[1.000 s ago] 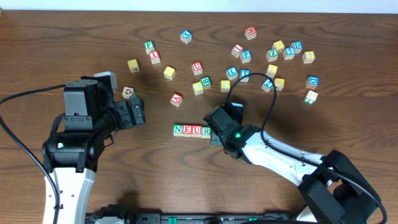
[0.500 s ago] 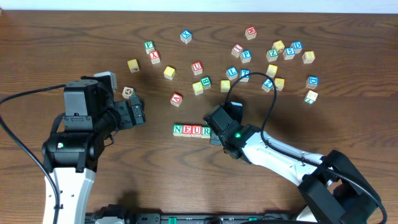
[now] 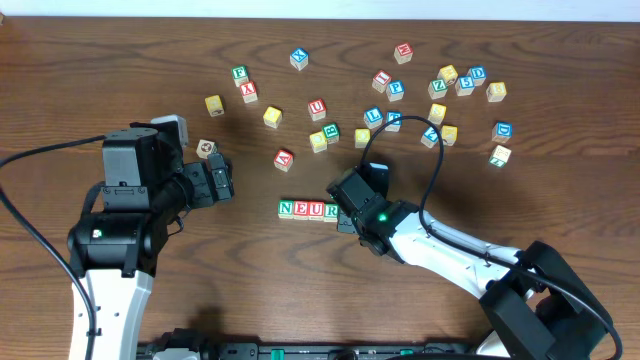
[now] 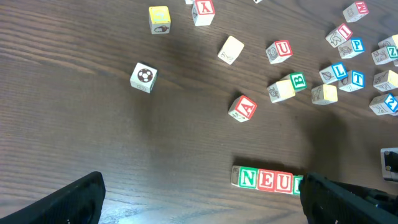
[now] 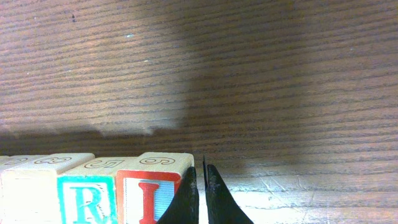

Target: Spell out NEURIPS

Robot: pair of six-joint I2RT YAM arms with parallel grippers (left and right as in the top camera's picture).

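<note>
5 cubes are lined up on the worktop (image 3: 120, 60): the NEUR row (image 3: 308, 209) with the I cube (image 5: 152, 193) at its 3 o'clock end. The right gripper (image 5: 201, 180) is pinched closed, empty, just beside that cube. The left gripper (image 3: 218, 180) is held spread wide, empty, at 9 o'clock.

You see the left claw (image 4: 202, 190) spread wide over the table (image 4: 93, 137), its dark fingers (image 4: 62, 202) low at either side. Near the right one lies the cube row (image 4: 266, 179) reading N, E, U; its right end slips behind that finger, perhaps hiding more. A red A cube (image 4: 242, 107) sits beyond, apart.
</note>
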